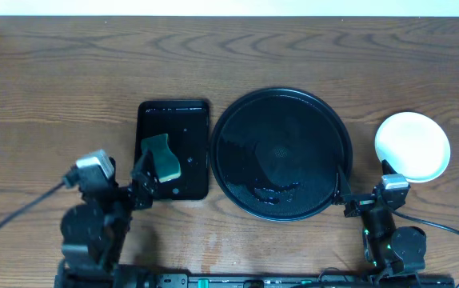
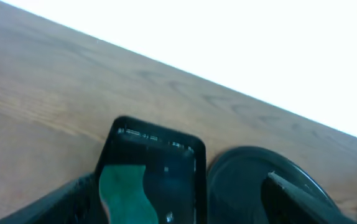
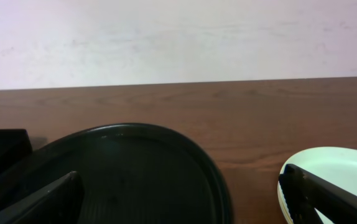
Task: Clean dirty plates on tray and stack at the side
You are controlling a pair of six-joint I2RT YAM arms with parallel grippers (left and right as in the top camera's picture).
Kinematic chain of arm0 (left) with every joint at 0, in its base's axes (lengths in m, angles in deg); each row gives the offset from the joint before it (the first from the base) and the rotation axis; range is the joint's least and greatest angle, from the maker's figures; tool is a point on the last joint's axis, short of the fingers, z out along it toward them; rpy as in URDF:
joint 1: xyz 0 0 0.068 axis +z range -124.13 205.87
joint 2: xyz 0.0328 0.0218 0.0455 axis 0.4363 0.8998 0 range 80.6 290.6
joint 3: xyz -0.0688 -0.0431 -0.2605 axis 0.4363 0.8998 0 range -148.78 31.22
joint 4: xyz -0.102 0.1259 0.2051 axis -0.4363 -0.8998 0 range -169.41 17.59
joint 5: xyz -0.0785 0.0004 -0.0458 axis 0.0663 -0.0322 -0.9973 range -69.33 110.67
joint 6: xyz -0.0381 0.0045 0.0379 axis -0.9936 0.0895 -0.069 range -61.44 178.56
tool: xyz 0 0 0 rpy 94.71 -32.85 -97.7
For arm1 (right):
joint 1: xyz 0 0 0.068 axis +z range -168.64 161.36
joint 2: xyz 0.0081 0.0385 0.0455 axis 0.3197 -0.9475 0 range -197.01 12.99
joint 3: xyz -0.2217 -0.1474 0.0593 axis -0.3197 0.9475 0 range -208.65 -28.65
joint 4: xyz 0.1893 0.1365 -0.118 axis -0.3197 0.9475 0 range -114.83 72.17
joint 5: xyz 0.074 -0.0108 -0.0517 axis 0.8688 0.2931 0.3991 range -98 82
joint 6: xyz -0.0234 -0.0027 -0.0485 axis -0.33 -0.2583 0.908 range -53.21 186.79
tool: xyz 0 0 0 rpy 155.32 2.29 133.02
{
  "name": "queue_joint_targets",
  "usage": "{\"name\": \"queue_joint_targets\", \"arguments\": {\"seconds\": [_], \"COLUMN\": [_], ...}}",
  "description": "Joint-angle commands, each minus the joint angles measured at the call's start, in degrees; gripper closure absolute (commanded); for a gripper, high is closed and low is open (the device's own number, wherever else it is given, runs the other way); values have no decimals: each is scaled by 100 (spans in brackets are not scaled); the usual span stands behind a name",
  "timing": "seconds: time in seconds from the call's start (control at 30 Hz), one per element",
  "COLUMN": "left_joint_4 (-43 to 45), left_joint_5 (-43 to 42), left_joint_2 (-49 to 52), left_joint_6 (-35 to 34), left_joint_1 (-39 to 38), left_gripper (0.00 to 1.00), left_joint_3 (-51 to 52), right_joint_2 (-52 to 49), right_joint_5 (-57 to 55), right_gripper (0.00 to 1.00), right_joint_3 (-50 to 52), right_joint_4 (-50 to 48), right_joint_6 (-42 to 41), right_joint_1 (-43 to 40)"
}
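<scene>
The large round black tray (image 1: 281, 136) sits in the middle of the desk (image 1: 77, 72) with nothing on it, and its floor shows a slight wet sheen towards the near edge. The plates (image 1: 412, 146) are off it, resting on the bare wood just beside its right rim. From above they look like one pale, clean disc. From the right wrist view the top one reads as pale mint with a yellowish edge peeking out beneath, though I cannot tell how many are stacked.

To the left of the round tray, almost touching it, lies a smaller rectangular black tray (image 1: 173, 112) with a green sponge (image 1: 161, 156) in its near left part.

The left gripper (image 2: 180, 186) hangs well above that small tray, fingers spread wide, with the sponge between them. The right gripper (image 3: 180, 180) is low at the near right of the round tray, its fingers likewise well apart and holding nothing, one towards the tray and one towards the plates.
</scene>
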Motion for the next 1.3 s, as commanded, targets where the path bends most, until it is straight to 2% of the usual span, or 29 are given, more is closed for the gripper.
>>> {"name": "queue_joint_targets", "arguments": {"seconds": [0.0, 0.27, 0.4, 0.6, 0.97, 1.13, 1.27], "left_joint_4": [610, 1947, 2474, 2782, 2455, 1941, 1965], "left_joint_5": [-103, -101, -103, -105, -101, -98, -101], "left_joint_2": [-763, -1926, -1910, -1910, -1910, -1902, -1843], "left_joint_6": [522, 586, 584, 581, 584, 586, 584], "left_joint_1": [50, 192, 199, 199, 199, 199, 199], "left_gripper": [16, 16, 15, 16, 16, 15, 16], "left_joint_3": [807, 2079, 2494, 3112, 3134, 3134, 3134], "right_joint_2": [31, 31, 31, 31, 31, 31, 31], "right_joint_5": [24, 22, 22, 24, 24, 22, 22], "right_gripper": [1, 1, 1, 1, 1, 1, 1], "right_joint_3": [22, 22, 22, 22, 22, 22, 22], "right_joint_4": [2, 2, 2, 2, 2, 2, 2], "right_joint_6": [-52, -52, -52, -52, -52, -52, -52], "right_joint_1": [74, 74, 74, 74, 74, 74, 74]}}
